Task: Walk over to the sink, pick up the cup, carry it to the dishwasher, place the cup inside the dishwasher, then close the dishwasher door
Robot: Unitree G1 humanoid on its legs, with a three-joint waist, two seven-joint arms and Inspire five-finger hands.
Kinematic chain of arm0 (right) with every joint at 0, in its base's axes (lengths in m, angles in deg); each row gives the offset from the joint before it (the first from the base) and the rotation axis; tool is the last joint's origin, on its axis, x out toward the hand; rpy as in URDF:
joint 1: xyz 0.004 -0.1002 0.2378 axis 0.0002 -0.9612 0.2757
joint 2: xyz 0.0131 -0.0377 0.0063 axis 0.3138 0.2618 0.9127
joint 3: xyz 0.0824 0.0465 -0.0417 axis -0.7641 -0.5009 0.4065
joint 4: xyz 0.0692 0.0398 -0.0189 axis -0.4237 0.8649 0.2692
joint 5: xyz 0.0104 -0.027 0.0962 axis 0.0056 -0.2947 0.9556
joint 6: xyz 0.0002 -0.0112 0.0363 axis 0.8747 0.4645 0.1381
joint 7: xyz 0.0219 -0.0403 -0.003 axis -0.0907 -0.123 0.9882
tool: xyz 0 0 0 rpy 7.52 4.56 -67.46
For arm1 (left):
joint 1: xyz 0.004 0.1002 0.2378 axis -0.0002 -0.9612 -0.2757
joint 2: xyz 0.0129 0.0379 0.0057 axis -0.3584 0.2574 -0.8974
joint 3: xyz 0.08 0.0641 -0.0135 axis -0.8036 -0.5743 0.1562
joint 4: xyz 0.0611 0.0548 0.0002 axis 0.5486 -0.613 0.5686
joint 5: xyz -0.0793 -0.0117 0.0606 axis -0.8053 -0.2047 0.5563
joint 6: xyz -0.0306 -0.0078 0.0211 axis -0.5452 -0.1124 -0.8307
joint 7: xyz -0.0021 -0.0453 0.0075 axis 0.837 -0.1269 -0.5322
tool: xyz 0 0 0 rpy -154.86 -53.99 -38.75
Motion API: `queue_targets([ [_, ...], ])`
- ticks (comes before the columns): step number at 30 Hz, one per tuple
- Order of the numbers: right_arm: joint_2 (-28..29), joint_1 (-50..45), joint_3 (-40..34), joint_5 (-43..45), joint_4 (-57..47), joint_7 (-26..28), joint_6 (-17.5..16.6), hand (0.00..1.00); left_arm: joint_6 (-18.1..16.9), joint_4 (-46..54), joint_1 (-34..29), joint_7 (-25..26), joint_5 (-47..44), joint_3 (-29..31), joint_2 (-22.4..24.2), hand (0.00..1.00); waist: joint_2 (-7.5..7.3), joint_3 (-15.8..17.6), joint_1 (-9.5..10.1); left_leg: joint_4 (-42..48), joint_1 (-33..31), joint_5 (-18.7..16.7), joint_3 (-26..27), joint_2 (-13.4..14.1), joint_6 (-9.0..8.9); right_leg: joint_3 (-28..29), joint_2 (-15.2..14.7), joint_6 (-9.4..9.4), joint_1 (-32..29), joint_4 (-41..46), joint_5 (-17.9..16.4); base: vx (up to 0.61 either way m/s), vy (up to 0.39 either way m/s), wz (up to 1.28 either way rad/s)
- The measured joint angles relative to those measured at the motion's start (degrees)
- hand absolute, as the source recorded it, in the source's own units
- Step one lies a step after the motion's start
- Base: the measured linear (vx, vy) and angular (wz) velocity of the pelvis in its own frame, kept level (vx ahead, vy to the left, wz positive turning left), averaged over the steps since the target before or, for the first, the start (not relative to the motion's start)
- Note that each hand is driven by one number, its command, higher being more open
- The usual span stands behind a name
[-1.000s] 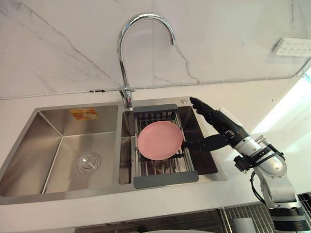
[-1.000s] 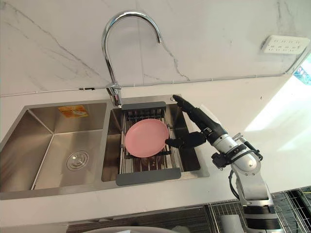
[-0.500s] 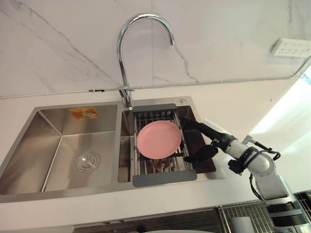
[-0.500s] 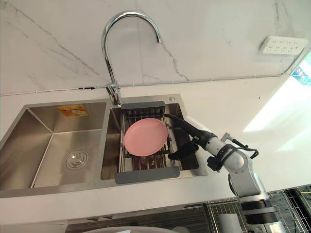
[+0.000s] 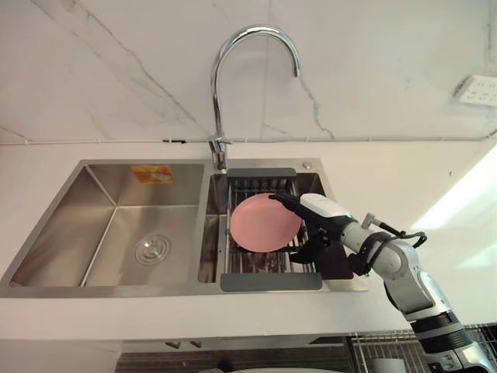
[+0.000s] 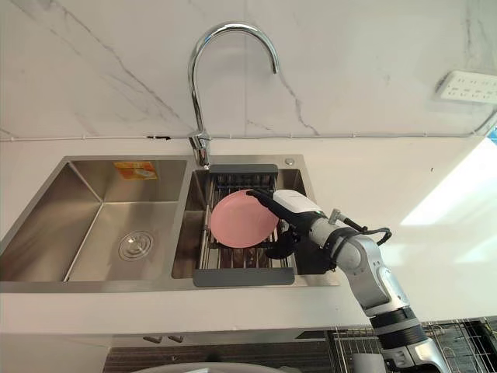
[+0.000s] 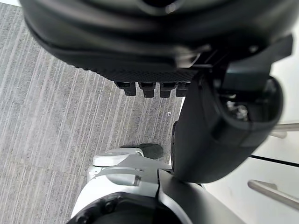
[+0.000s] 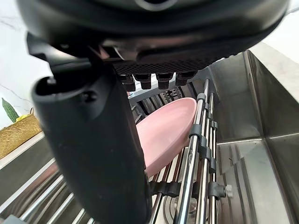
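Over the sink (image 5: pixel 62 225) rack (image 5: pixel 268 281), right hand (image 5: pixel 320 211) lay open, fingers straight across the plate's (image 5: pixel 260 227) edge. Left hand (image 7: pixel 219 116) hung relaxed above floor (image 7: pixel 46 140).

right arm: reaching forward, elbow bending | right hand (image 5: pixel 324 220): holding fingers out straight, thumb pointing down apart from them | left hand (image 7: pixel 140 51): hanging down, fingers relaxing

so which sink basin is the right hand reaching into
The right hand is over the right basin, the one with the wire rack and pink plate; the left basin shows a drain.
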Motion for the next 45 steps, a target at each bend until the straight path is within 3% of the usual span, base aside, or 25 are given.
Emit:
queue_targets([
  [9,3.22,1.20,3.67,-6.10,3.43,-1.55,3.51,1.00,0.32,0.78,0.01,0.00,0.04,0.02,0.09,1.00,-0.05,-0.03,0.92,0.00,-0.03,0.12,-0.94,-0.15,0.08,-0.95,0.02,-0.01,0.56,-0.26,0.00,0.00,0.002,0.05],
  [17,6.76,2.68,6.64,-10.54,8.43,-8.78,6.63,1.00,0.34,0.92,0.01,0.00,0.67,0.00,0.10,1.00,-0.02,-0.02,1.05,-0.01,-0.04,0.27,-1.26,-0.17,0.10,-1.26,0.02,-0.02,0.71,-0.30,0.00,0.00,0.001,0.01],
  [32,10.04,2.68,7.12,-10.47,14.81,-22.88,6.48,1.00,0.38,1.22,0.04,0.00,1.92,-0.42,0.00,1.00,0.11,0.12,1.04,-0.04,-0.19,0.51,-1.57,-0.02,0.48,-2.08,0.20,-0.02,0.95,-0.78,-0.11,0.00,0.001,0.00],
  [45,10.81,2.23,6.24,-7.99,14.96,-24.03,5.88,1.00,0.39,2.44,0.07,0.00,2.79,-0.42,0.33,1.00,0.38,0.64,1.08,-0.03,-0.40,0.59,-1.72,-0.05,0.68,-2.27,0.23,-0.43,1.04,-0.85,0.22,0.01,0.000,0.00],
])
